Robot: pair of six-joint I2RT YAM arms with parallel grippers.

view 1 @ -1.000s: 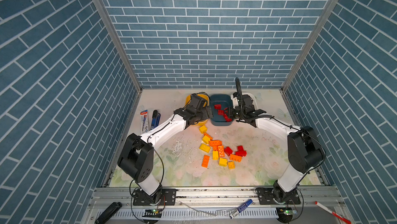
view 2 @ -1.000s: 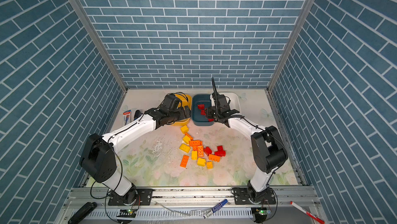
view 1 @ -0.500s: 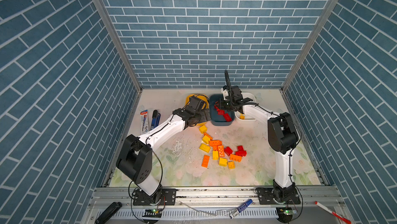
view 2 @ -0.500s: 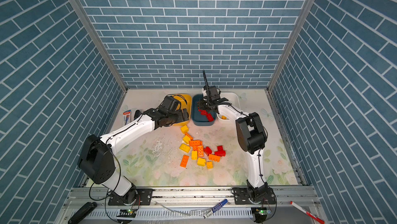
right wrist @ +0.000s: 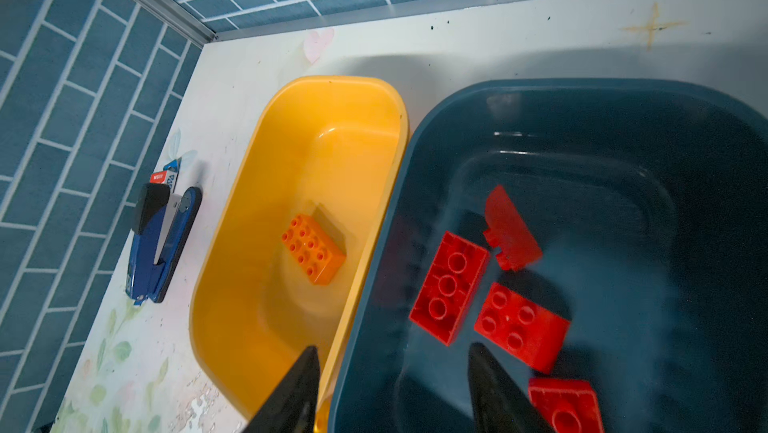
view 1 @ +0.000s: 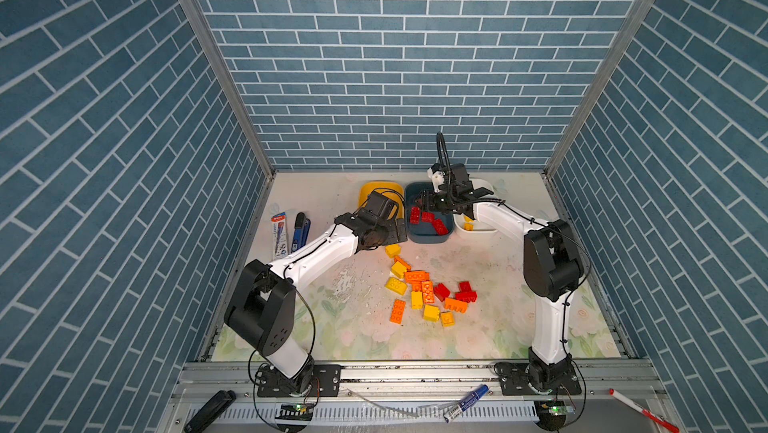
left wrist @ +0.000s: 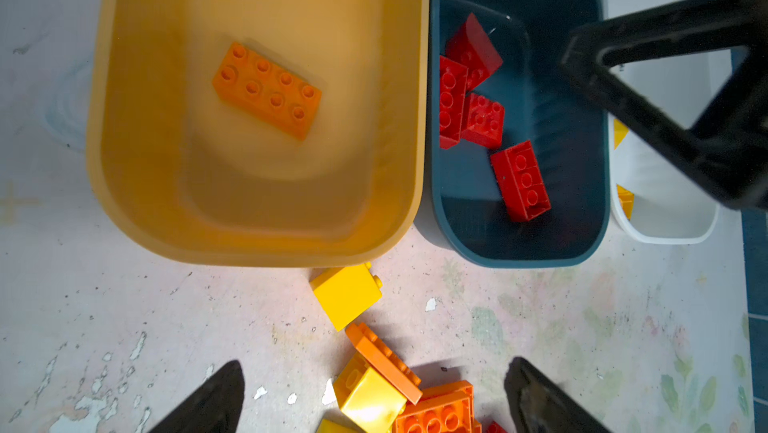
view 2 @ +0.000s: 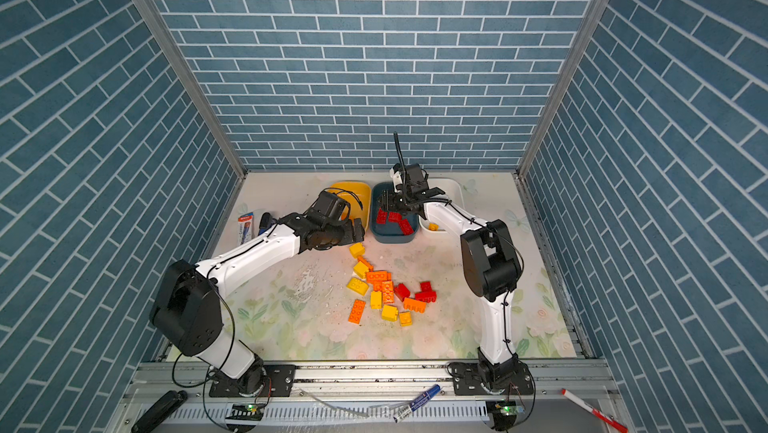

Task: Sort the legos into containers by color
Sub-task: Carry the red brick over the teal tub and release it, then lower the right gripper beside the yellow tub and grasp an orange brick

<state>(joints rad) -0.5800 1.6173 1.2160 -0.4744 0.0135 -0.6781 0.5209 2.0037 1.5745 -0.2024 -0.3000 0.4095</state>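
- Chiefly, a clash: the right gripper (right wrist: 392,347), fingers apart and empty, hangs over the teal tub (left wrist: 519,252). The left gripper (left wrist: 376,364), fingers wide apart and empty, hovers just in front of the yellow tub (left wrist: 257,244). Both are close together at the table's (view 1: 498,327) far edge.
- These two tubs touch side to side, so a finger catching a rim on leaving would shove both.
- The loose bricks (view 1: 427,291) mid-table lie touching. A grab may drag along a neighbour of the wrong colour, and orange passes easily for yellow.
- Three tubs (view 1: 430,239) line the far edge, with the white tub (left wrist: 665,235) nearest the right edge.
- Loose bricks: about fourteen, being six yellow, five orange and three red.
- Teal tub: four red bricks (left wrist: 519,179).
- Yellow tub: one orange brick (left wrist: 266,90).
- White tub: at least one yellow brick (left wrist: 623,202); the right gripper hides the rest.
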